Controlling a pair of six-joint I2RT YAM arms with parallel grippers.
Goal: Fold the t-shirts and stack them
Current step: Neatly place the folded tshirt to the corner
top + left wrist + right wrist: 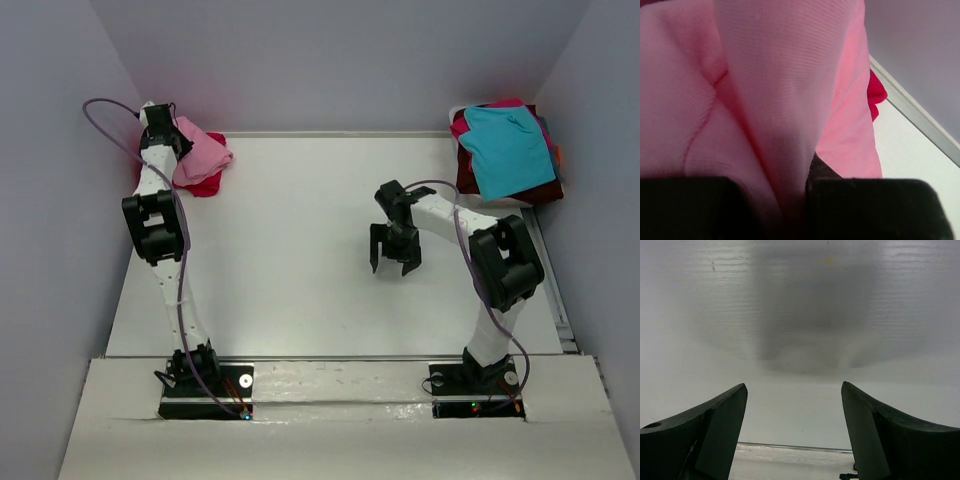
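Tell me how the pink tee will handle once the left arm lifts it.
The pink tee will probably hang limp: it creases and bunches where the left gripper pinches it. It is likely light, since the knit looks thin. It may drag the red tee peeking out beneath it.

The pink t-shirt (765, 90) — soft, matt, finely ribbed knit cloth; the table (300, 260) — smooth board with a dull sheen.

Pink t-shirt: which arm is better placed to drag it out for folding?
Left. The left gripper is shut on the pink t-shirt in the far-left corner, fabric pinched in its jaws. The right gripper hangs open over bare table, holding nothing, well away from it.
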